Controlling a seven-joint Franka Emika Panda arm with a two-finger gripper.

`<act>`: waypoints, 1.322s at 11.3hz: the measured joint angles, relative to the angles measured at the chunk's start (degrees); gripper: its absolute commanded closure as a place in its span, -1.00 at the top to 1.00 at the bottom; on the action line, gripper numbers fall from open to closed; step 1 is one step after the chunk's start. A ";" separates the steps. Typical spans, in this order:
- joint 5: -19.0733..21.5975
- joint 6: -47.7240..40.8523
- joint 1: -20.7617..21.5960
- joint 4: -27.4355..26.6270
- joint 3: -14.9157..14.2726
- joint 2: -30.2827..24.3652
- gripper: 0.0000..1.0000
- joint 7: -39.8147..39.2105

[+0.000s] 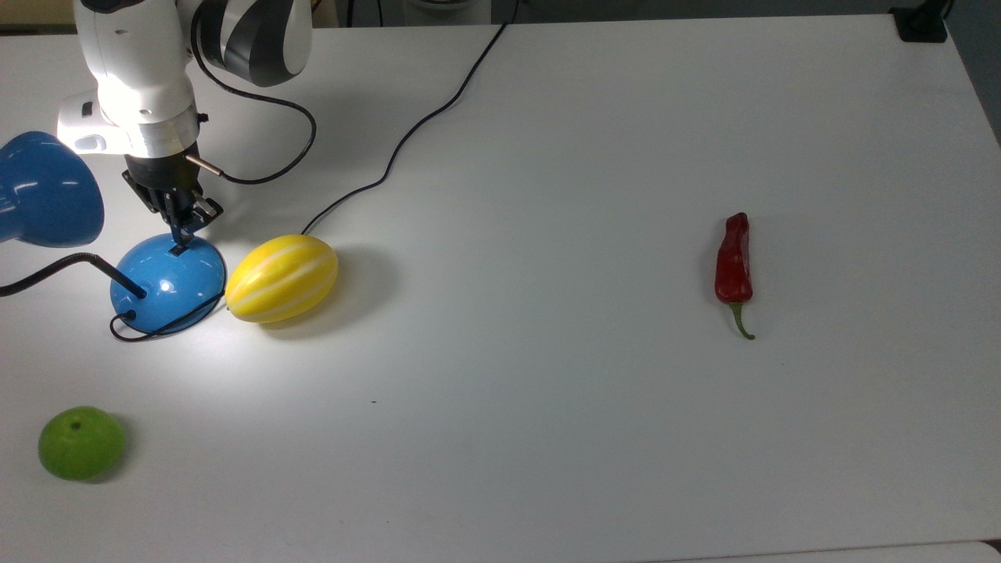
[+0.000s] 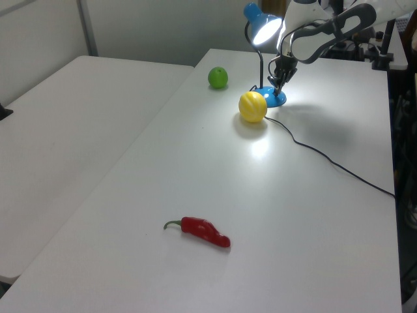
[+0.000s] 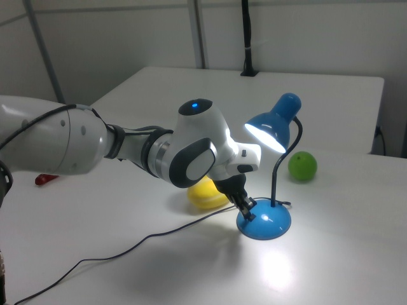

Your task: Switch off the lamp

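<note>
The blue lamp stands at the top view's left, its dome base [image 1: 160, 285] on the table and its bell shade [image 1: 43, 191] lifted on a black gooseneck. It is lit: the shade [image 3: 270, 127] glows and a bright patch falls on the table. My gripper [image 1: 179, 241] points down with its fingers shut, and their tips rest on the top of the base where the small black switch sits, hiding it. From the right view the gripper [image 3: 247, 209] touches the base [image 3: 267, 222] on its left slope. In the left view the gripper [image 2: 276, 85] sits over the base [image 2: 272, 98].
A yellow striped melon [image 1: 281, 277] lies against the base's right side. The lamp's black cord [image 1: 407, 137] runs from behind the melon to the table's far edge. A green apple [image 1: 80, 442] sits near the front left, and a red chili [image 1: 733, 262] lies far to the right.
</note>
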 measured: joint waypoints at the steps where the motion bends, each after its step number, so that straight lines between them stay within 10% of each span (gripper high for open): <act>1: 0.00 0.24 -0.18 0.00 0.00 0.12 -1.00 0.00; 15: 0.00 -4.83 -0.37 -0.20 0.18 1.20 -1.00 0.00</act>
